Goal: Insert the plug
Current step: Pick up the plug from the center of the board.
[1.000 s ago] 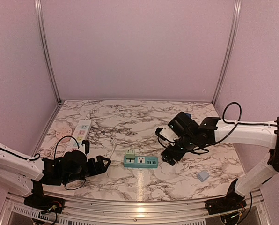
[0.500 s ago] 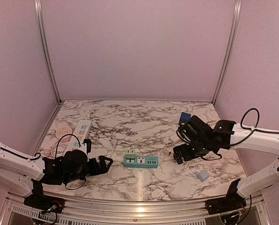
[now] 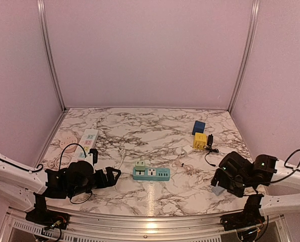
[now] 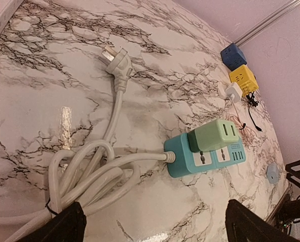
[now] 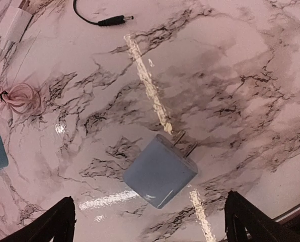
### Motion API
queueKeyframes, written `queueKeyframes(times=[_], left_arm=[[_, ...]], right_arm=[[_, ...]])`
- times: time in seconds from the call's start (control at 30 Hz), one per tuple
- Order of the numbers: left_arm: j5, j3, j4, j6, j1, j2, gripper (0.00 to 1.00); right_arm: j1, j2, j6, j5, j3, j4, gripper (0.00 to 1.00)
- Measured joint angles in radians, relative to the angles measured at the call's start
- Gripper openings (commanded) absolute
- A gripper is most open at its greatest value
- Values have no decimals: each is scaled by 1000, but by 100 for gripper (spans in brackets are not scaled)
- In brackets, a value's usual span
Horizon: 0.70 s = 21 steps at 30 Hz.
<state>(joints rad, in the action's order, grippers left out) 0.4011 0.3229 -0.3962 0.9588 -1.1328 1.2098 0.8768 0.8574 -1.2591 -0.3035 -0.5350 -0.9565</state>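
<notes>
Pink-walled booth, marble table (image 3: 155,131). The pale green plug (image 3: 140,165) sits seated in the teal power strip (image 3: 155,174), at its 9 o'clock end. The left gripper (image 3: 114,175), at 9 o'clock from the strip, is spread wide and grasps nothing. The right gripper (image 3: 216,181), at 4 o'clock, is likewise released, with a blue-grey charger (image 5: 160,171) lying on the table just beside it.

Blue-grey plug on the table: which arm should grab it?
Right. The open right gripper hangs just above the blue-grey plug; the left gripper is far off, by the coiled white cable.
</notes>
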Motion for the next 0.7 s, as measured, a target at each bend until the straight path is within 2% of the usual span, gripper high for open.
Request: queueKeyframes(times=[0.2, 0.47, 0.7], left_arm=[[-1, 2, 0, -2, 0, 11, 99], [-2, 11, 2, -2, 0, 13, 99], [-2, 23, 6, -2, 0, 13, 99]], right_arm=[[0, -134, -155, -15, 49, -3, 99], [0, -108, -308, -56, 69, -13, 98], [0, -24, -343, -73, 90, 33, 97]])
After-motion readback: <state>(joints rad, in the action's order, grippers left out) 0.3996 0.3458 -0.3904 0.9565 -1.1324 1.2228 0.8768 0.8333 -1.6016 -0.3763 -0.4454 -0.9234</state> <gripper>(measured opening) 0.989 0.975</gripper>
